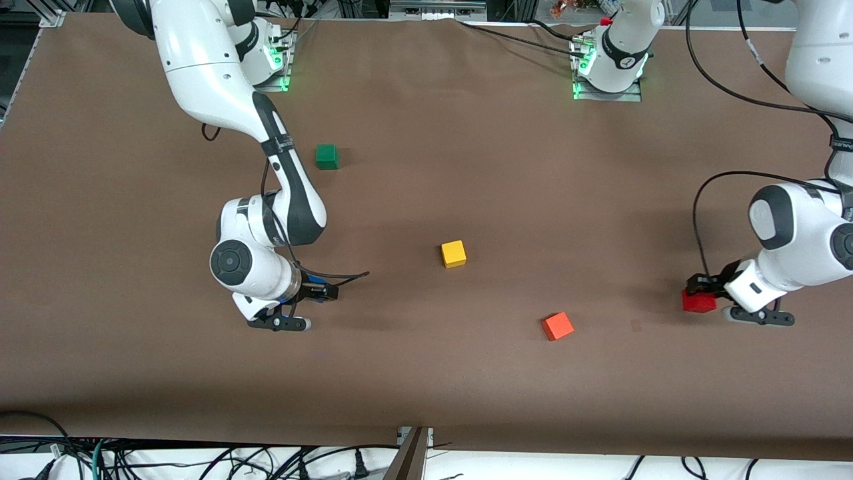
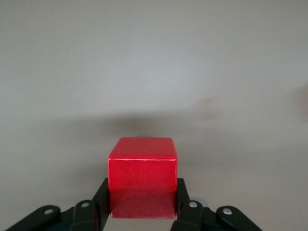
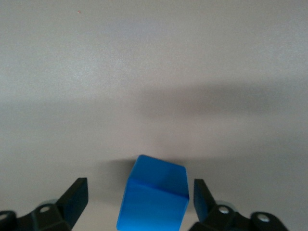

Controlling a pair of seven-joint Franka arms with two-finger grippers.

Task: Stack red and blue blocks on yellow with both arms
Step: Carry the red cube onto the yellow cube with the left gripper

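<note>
The red block is held above the brown table at the left arm's end, and my left gripper is shut on it, a finger pressed against each side. In the front view the red block shows just under the left gripper. The blue block lies turned at an angle between the fingers of my open right gripper, with a gap on each side. In the front view the right gripper is low over the table and its hand hides the blue block. The yellow cube stands alone mid-table between the arms.
An orange cube lies nearer the front camera than the yellow one, toward the left arm's end. A green cube sits farther back, beside the right arm's forearm. Cables trail from both wrists.
</note>
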